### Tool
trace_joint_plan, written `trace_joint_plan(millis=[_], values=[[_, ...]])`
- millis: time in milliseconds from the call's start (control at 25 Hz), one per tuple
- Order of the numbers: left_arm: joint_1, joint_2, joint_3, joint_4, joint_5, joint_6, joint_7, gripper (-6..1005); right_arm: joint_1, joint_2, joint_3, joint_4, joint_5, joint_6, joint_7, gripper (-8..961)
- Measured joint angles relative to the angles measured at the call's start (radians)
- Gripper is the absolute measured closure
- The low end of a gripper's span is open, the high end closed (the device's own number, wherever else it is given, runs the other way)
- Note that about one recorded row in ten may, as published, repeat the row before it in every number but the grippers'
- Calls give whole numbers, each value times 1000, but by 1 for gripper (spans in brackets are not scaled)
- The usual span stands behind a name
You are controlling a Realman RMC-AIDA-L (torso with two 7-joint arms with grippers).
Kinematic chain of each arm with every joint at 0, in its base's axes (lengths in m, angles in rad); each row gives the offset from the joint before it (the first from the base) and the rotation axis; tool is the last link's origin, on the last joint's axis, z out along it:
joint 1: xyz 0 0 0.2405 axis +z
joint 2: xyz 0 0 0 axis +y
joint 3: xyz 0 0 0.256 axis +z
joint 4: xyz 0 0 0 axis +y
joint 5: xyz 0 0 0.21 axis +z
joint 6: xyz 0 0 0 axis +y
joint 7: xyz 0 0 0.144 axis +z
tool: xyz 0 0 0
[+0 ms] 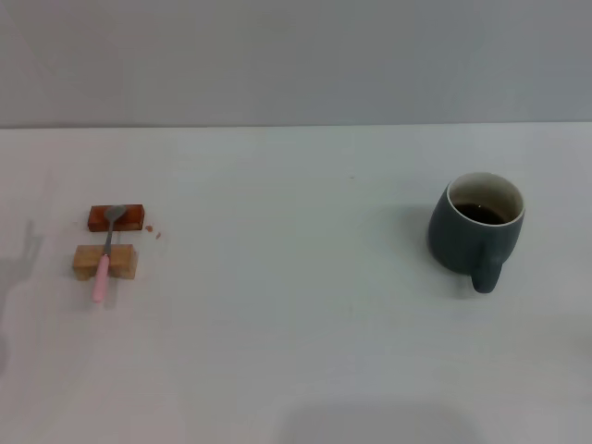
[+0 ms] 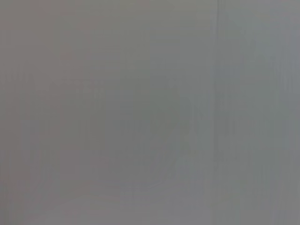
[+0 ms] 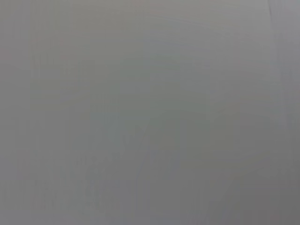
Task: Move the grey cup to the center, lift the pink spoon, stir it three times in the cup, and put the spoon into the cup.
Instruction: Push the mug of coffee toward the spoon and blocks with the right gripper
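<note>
The grey cup [image 1: 472, 231] stands upright on the right side of the white table, its handle toward the front, dark liquid inside. The pink spoon [image 1: 104, 254] lies on the left, resting across a reddish-brown block [image 1: 117, 217] and a tan wooden block [image 1: 104, 263], metal bowl toward the back, pink handle toward the front. Neither gripper shows in the head view. Both wrist views show only a plain grey surface.
The white table [image 1: 296, 314] ends at a grey wall at the back. A few small reddish crumbs [image 1: 154, 230] lie beside the reddish-brown block. A faint shadow falls on the table's far left edge.
</note>
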Motion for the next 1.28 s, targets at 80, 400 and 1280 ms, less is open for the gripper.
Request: trace_joint_plan(millis=[80,400,1280], values=[[0,0,-1,-1,0,0,0,154,0,0,0,0,0,1,0,954],[-1,0,-14,-3,0,4,-1,154,-1,-1,0,0,0,1,0,953],[-23,-2,-6,-4,6,7,-1,153,282,-12,5,-133,27,422,-2,954]])
